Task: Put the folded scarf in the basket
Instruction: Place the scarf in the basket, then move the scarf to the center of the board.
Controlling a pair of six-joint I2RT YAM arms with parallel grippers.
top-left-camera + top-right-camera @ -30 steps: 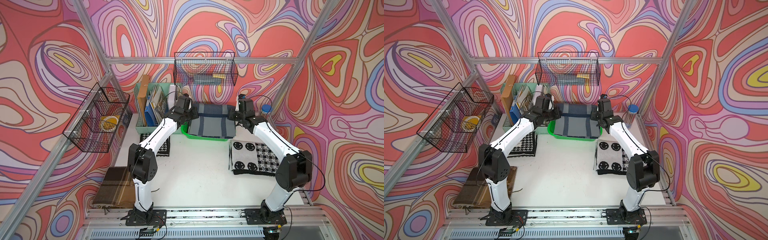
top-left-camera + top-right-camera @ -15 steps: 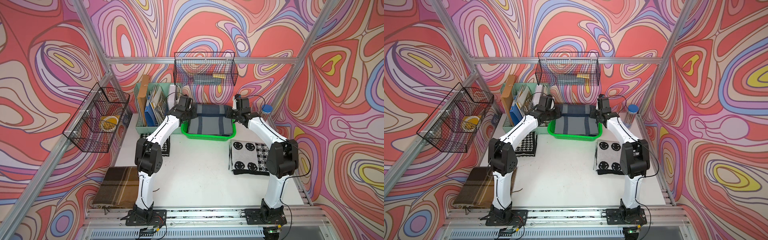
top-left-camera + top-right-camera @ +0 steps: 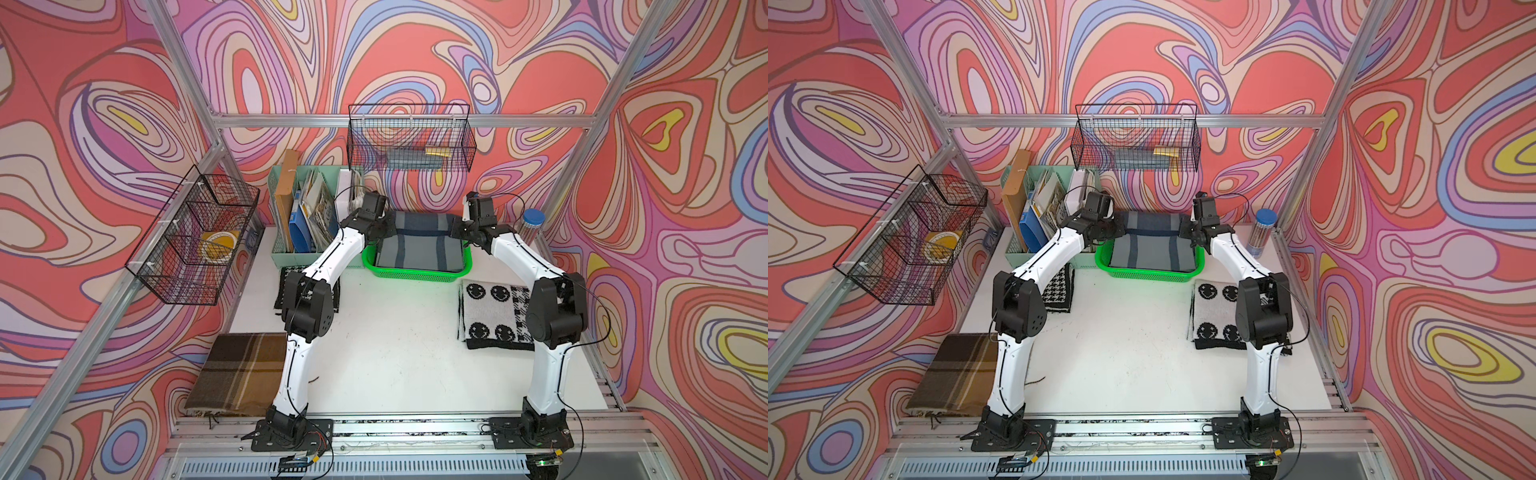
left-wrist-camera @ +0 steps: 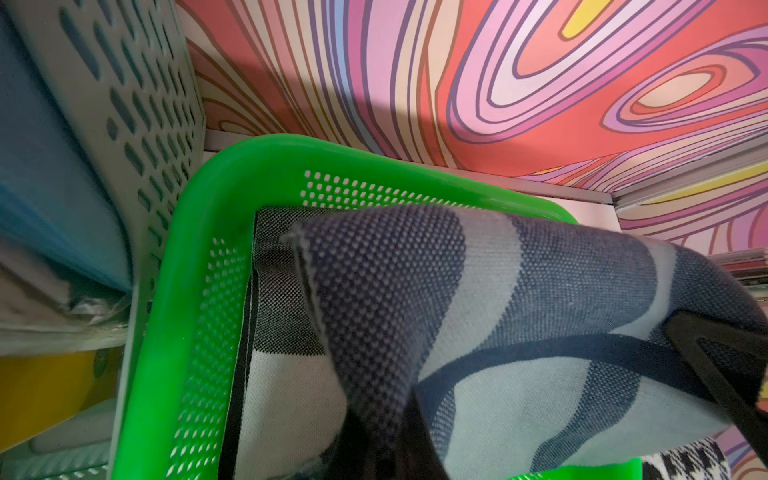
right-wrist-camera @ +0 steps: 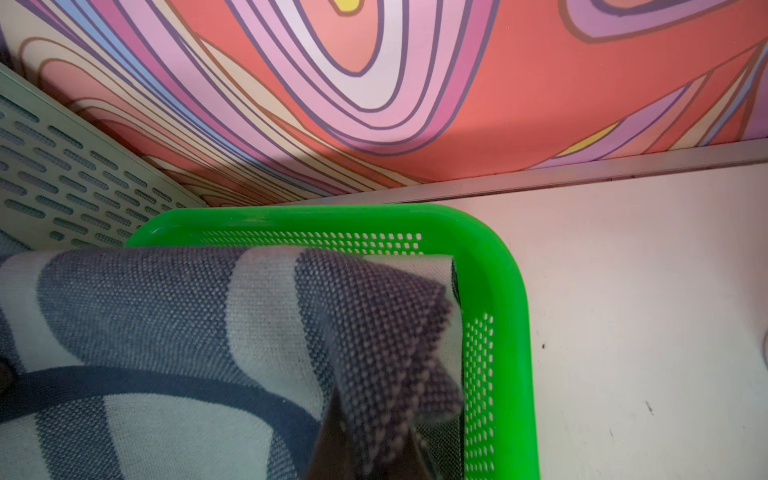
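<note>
2 arms stretched far forward, left pincer (image 3: 388,231) and right pincer (image 3: 458,231) both closed.

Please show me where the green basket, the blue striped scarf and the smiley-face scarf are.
green basket (image 3: 415,275): in a top view, on its front wall.
blue striped scarf (image 3: 419,245): in a top view, on its flat middle.
smiley-face scarf (image 3: 490,316): in a top view, on its middle.

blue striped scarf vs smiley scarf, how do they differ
The blue striped scarf has grey and navy bands; the smiley scarf shows black-and-white faces. The striped one lies in the green basket, left pincer and right pincer shut on it; the smiley one lies untouched on the table. Both are folded.
</note>
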